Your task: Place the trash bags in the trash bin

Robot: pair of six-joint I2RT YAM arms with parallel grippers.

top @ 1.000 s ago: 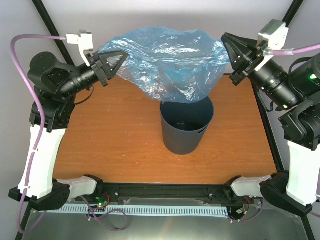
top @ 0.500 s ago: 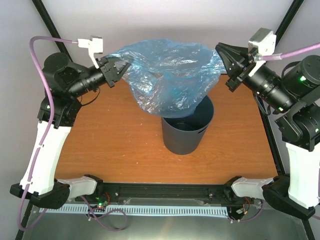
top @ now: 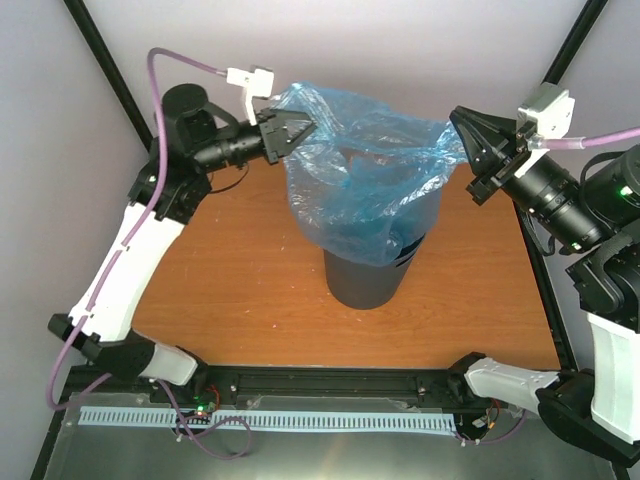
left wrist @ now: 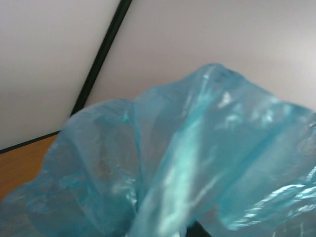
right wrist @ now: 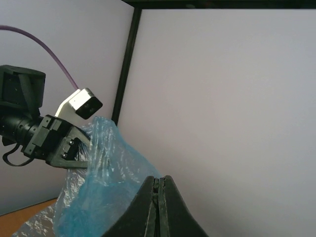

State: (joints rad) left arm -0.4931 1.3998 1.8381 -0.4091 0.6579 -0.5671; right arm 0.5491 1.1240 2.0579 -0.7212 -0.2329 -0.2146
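The light-blue translucent trash bag [top: 365, 190] hangs stretched between my two grippers, its mouth open upward and its bottom sagging over the rim of the dark grey trash bin [top: 368, 278] standing upright on the table. My left gripper [top: 298, 130] is shut on the bag's left edge; in the left wrist view the bag [left wrist: 187, 168] fills the lower part of the frame and hides the fingers. My right gripper [top: 458, 122] is shut on the bag's right edge; in the right wrist view its fingers [right wrist: 157, 185] are pressed together with the bag [right wrist: 103, 192] to their left.
The bin stands mid-table on the orange-brown tabletop [top: 230, 290]. Black frame posts [top: 110, 70] rise at the back corners before a pale wall. A black rail [top: 330, 382] runs along the near edge between the arm bases.
The left gripper moved inward, far to the right. The bag went from spread wide above the bin to hanging narrower, its bottom now draped over the bin's rim.
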